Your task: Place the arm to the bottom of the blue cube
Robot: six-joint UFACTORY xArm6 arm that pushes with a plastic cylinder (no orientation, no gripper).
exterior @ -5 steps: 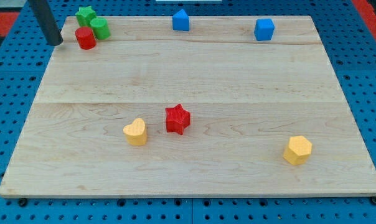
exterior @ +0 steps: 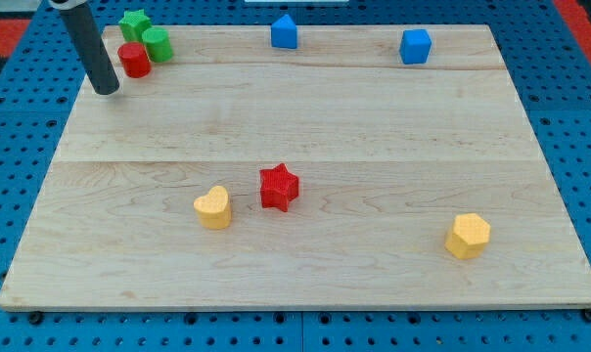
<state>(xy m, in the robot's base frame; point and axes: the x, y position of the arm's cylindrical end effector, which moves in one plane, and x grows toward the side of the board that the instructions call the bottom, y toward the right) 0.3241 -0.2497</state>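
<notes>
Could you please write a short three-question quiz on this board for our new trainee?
1. True or false: my tip is touching the blue cube.
2. Which block lies nearest my tip? A) red cylinder B) yellow heart C) red star
3. Fill in: the yellow hexagon block sits near the view's bottom ____ corner.

Key: 1 false, the tip is far to the view's left of the cube. 2 A. 3 right.

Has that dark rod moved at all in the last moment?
Yes. My tip has slid toward the view's bottom and right, onto the board, now just bottom-left of the red cylinder.
</notes>
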